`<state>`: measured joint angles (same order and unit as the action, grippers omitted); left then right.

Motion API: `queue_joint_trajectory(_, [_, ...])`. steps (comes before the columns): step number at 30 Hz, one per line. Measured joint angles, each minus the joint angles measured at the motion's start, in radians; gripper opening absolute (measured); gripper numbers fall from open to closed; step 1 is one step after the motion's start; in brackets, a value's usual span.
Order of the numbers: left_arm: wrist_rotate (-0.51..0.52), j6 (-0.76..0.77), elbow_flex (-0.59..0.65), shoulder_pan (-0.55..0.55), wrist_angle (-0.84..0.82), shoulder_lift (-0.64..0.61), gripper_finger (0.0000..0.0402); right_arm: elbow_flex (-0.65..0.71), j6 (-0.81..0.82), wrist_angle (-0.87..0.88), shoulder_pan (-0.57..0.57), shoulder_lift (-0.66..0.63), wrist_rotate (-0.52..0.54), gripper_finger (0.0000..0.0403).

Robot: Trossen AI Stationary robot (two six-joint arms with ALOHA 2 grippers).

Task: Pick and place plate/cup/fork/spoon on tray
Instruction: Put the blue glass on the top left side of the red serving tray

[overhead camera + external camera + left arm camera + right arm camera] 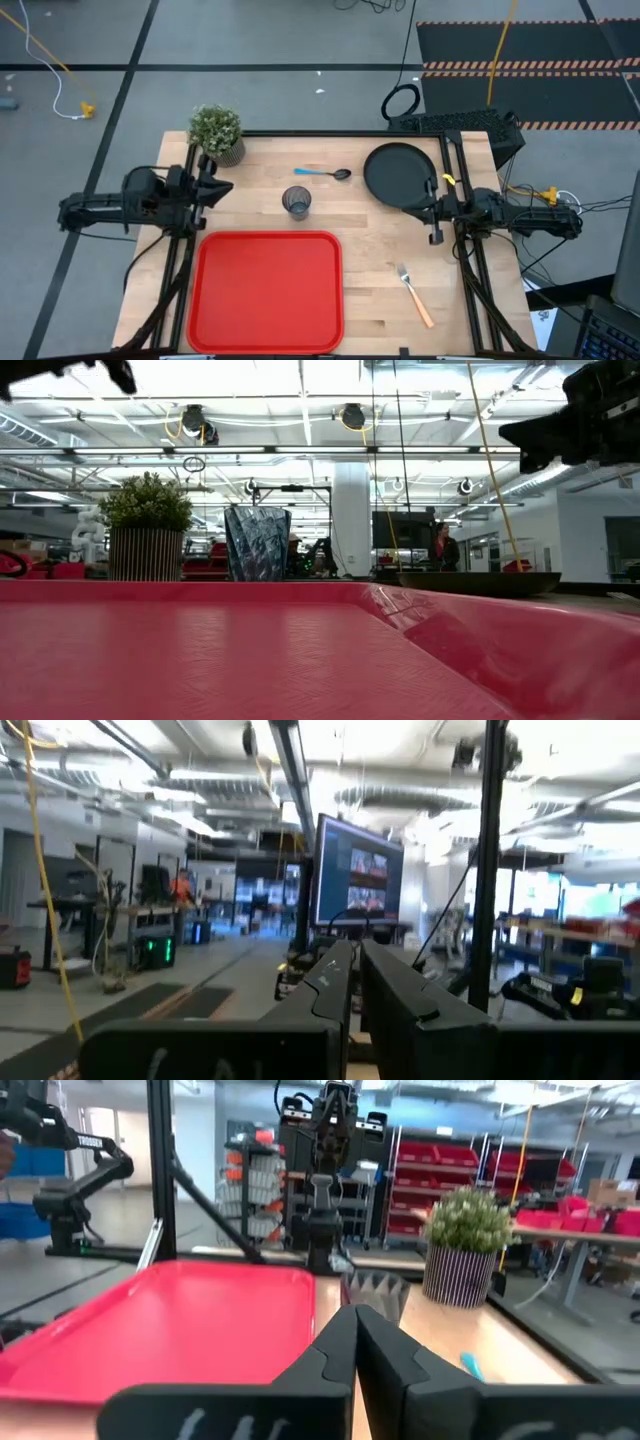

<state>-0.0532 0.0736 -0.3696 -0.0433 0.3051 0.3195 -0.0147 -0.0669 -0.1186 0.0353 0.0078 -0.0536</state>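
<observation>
The red tray (268, 290) lies at the table's near middle. The black plate (398, 173) lies at the far right, and the grey cup (297, 202) stands upright just beyond the tray. The blue-handled spoon (322, 173) lies beyond the cup. The orange-handled fork (414, 293) lies right of the tray. My left gripper (222, 188) is shut and empty, raised at the table's left. My right gripper (413, 207) is shut and empty, raised beside the plate's near right rim. The low view shows the cup (257, 543) and the plate (480, 582) beyond the tray's rim.
A potted green plant (217, 132) stands at the far left corner, close to my left gripper. Bare wood lies between the tray and the fork. A person (441, 547) stands far off in the room behind.
</observation>
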Motion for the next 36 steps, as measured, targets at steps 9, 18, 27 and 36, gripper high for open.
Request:
queue_joint_trajectory(9, [0.0, -0.002, -0.364, 0.0, -0.318, 0.268, 0.0031, 0.0, 0.003, -0.091, 0.0, 0.0, 0.0, 0.0])
queue_joint_trajectory(18, [0.001, -0.099, -0.605, 0.037, -0.47, 0.534, 0.0031, 0.0, 0.004, -0.094, 0.0, 0.0, 0.0, 0.0])
queue_joint_trajectory(27, [0.049, -0.159, -0.863, 0.09, -0.763, 0.76, 0.0031, 0.0, 0.147, -0.094, 0.0, 0.0, 0.0, 0.0])
queue_joint_trajectory(36, [0.083, -0.193, -0.918, 0.125, -0.953, 0.92, 0.0082, 0.0, 0.287, -0.094, 0.0, 0.0, 0.0, 0.0])
